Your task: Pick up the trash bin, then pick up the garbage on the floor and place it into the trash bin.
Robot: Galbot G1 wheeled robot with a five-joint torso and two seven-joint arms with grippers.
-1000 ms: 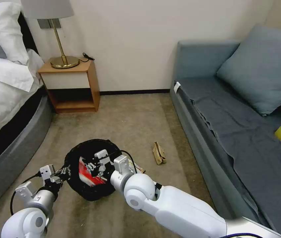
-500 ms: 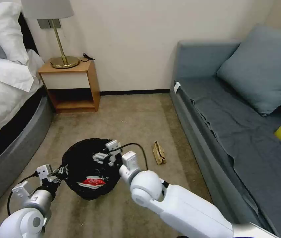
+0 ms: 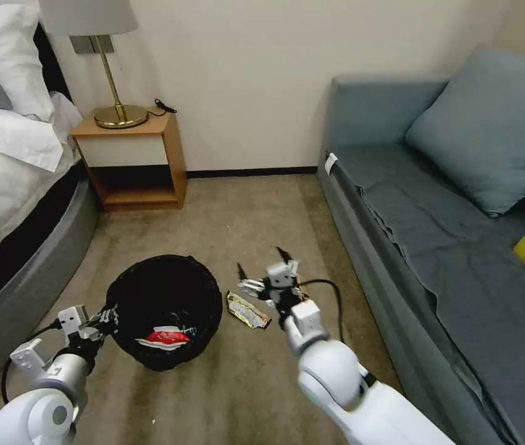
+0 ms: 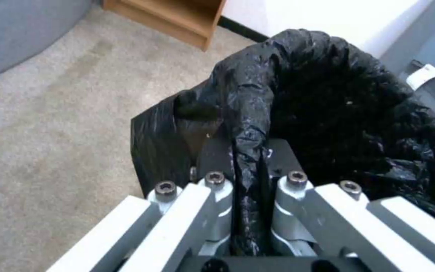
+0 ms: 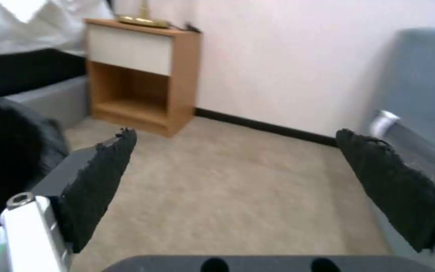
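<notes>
Carpet bears foil wrapper (image 3: pixel 247 310), lengthwise toward the sofa; right pincer (image 3: pixel 263 271) spread wide, left pincer (image 3: pixel 106 318) clamps trash bin (image 3: pixel 164 309) rim.

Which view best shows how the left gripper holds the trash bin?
The left wrist view: the left gripper is shut on the trash bin liner's rim. The head view shows the grip small and far; the right wrist view catches the bin's dark edge.

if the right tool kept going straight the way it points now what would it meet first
Probably bare beige carpet, then the white wall. The open right tool points between wooden nightstand and grey sofa; depth is unclear.
</notes>
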